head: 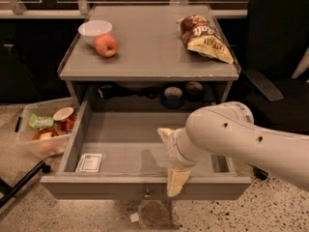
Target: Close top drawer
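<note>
The top drawer [120,186] of the grey cabinet stands pulled far out, wide and shallow, with a small round metal knob [147,195] at the centre of its flat front. A small white card [89,162] lies in its front left corner. My gripper [172,157] on the white arm reaches in from the right, over the drawer's front middle. Its cream fingers are spread open and hold nothing. One fingertip [176,181] hangs over the front panel just right of the knob; the other [164,132] is over the drawer floor.
On the cabinet top [149,57] are a white bowl [95,30], a red apple [106,45] and a chip bag [205,37]. A clear bin of food [46,129] sits on the floor at the left. A black office chair [275,57] stands at the right.
</note>
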